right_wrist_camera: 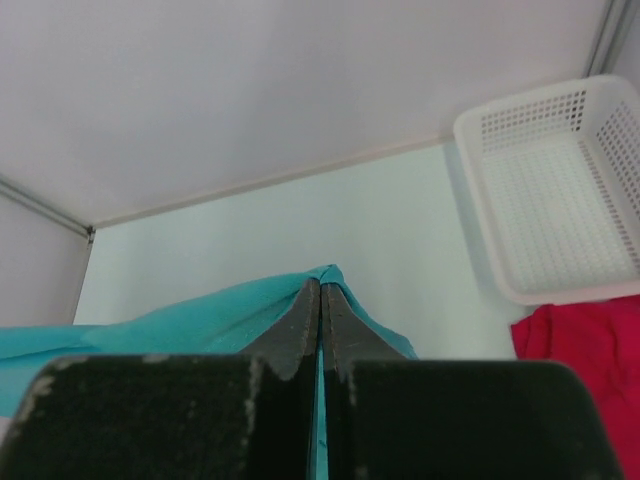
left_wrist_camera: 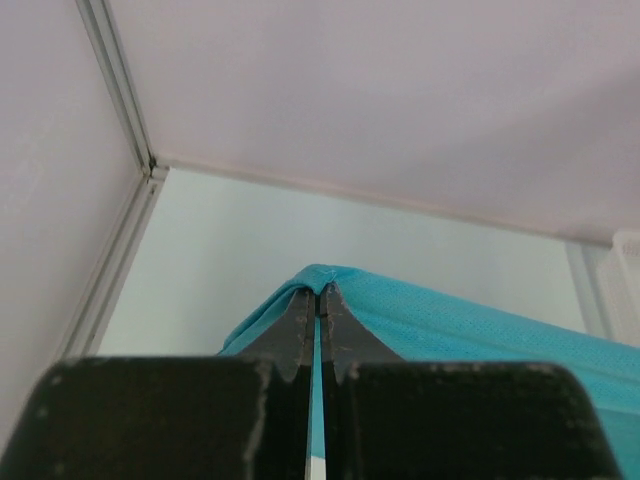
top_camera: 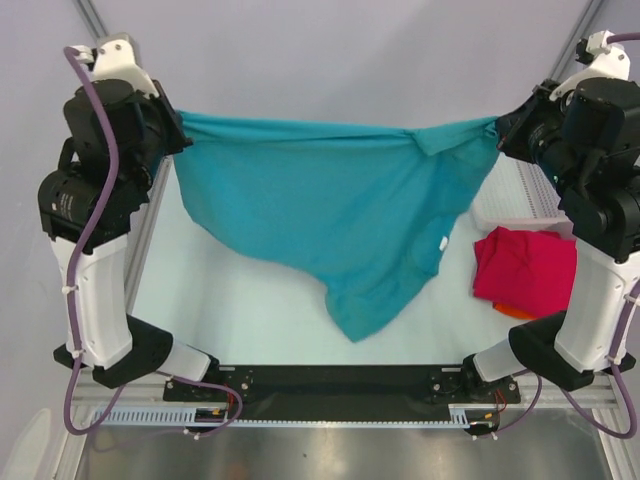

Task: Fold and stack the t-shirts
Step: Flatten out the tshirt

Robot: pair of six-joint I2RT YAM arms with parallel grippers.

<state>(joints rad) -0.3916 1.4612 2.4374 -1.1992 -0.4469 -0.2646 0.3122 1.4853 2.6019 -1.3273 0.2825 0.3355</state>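
Left claw [left_wrist_camera: 318, 289] on teal t-shirt [top_camera: 330, 210] edge

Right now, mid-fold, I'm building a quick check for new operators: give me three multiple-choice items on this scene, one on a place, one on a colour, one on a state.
1. Where does the crimson t-shirt lie?
A. on the table, at its right side
B. in the middle of the table
C. hanging in the air

2. What colour is the stretched t-shirt?
A. orange
B. white
C. teal

3. How are the left fingers and right fingers?
A. both open
B. both shut on the stretched t-shirt
C. only one pair shut

Answers:
1 A, it sits bunched at the table's right.
2 C, teal cloth hangs between the two pairs of fingers.
3 B, each wrist view shows teal cloth pinched between closed fingers.
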